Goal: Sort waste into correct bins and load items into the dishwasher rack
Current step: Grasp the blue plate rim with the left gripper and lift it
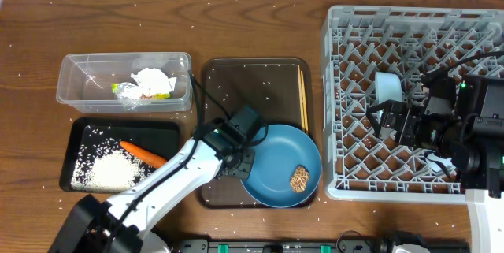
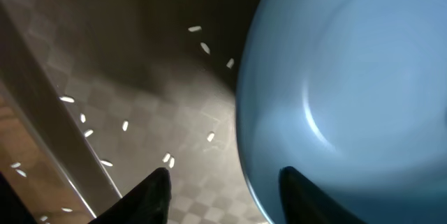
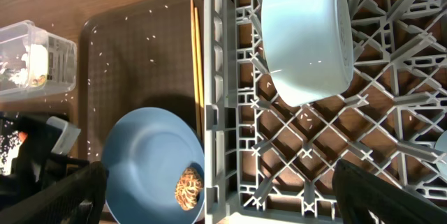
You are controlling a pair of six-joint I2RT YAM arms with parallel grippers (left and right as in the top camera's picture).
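Brown wood table point(image 1: 252, 24) from above: the left gripper point(image 1: 242, 158) is at the blue plate point(image 1: 276, 154), which has a brown lump point(image 1: 299, 178) on it.

Left wrist: the fingers point(image 2: 155, 195) are spread, with the plate edge between them.

Right wrist: the right gripper point(image 3: 220, 182) is wide open over the rack point(image 3: 230, 112), and the bowl point(image 3: 307, 35) is inside.

Next, I think: pinch the edge and tip the lump into the black tray point(image 1: 157, 135).

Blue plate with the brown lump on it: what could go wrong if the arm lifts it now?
The lump lies on the plate; tilting could roll it onto the brown tray. The left gripper straddles only the smooth rim, so the plate might slip. The chopsticks lie close by and could get knocked.
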